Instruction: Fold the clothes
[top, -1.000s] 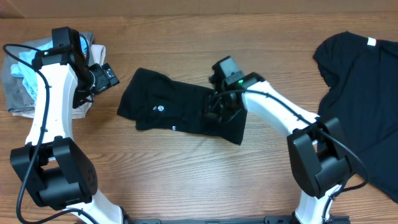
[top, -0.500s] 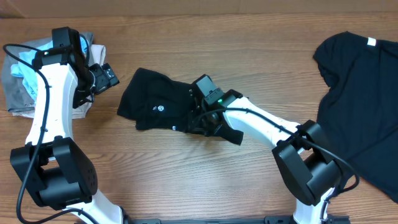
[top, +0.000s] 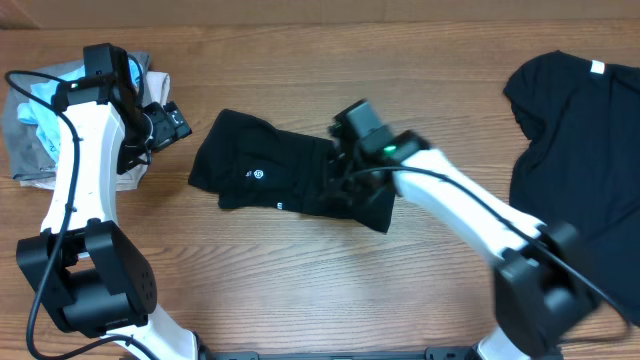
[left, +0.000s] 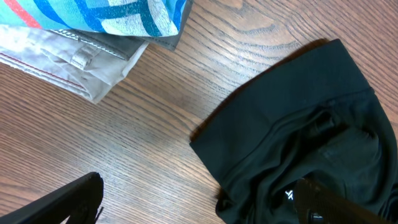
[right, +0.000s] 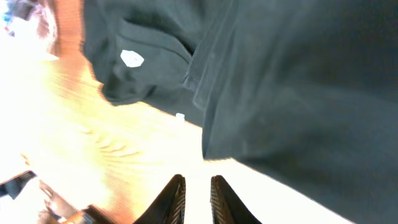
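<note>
Two pincers, neither grasping: left pincer (top: 172, 122) gaped wide left of the bunched T-shirt (top: 262, 172) on the table (top: 300, 290), right pincer (right: 196, 186) barely parted over its right end. I feared a snag there dragging the fold undone.

The spread T-shirt (top: 585, 140) runs off the overhead view's right edge.

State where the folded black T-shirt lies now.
In the overhead view, the folded black T-shirt lies mid-table, between the light clothes pile at the left and the spread black T-shirt at the right.
</note>
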